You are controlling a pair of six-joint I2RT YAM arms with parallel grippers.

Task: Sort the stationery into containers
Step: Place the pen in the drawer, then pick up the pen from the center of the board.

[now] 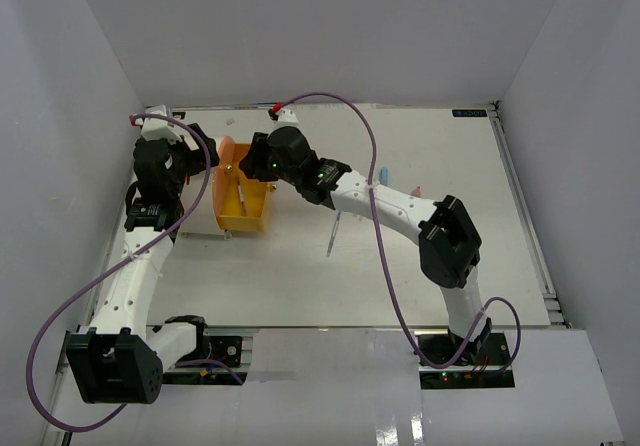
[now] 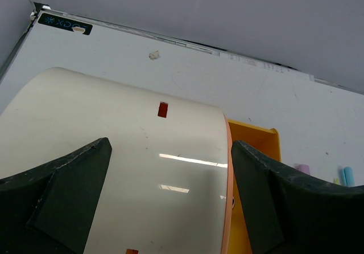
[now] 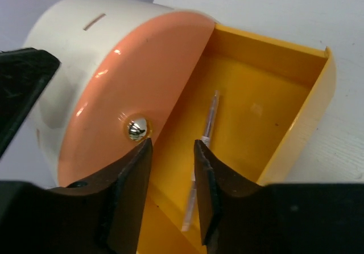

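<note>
Now, right pincer [image 3: 172, 146] ajar over drawer [image 3: 307, 106], left pincer [image 2: 170, 147] wide, apparently straddling drum [image 2: 114, 111].

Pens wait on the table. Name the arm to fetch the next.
Right, probably: the right gripper hangs open over the drawer, and the loose pen lies on that arm's side. The left gripper hovers over the drum.

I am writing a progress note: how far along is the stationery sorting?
Done: one thin pen lies in the pulled-out orange drawer. In hand: nothing; the right fingers stand apart above that pen. Left: another pen on the table, plus a pink marker and a light blue marker.
</note>
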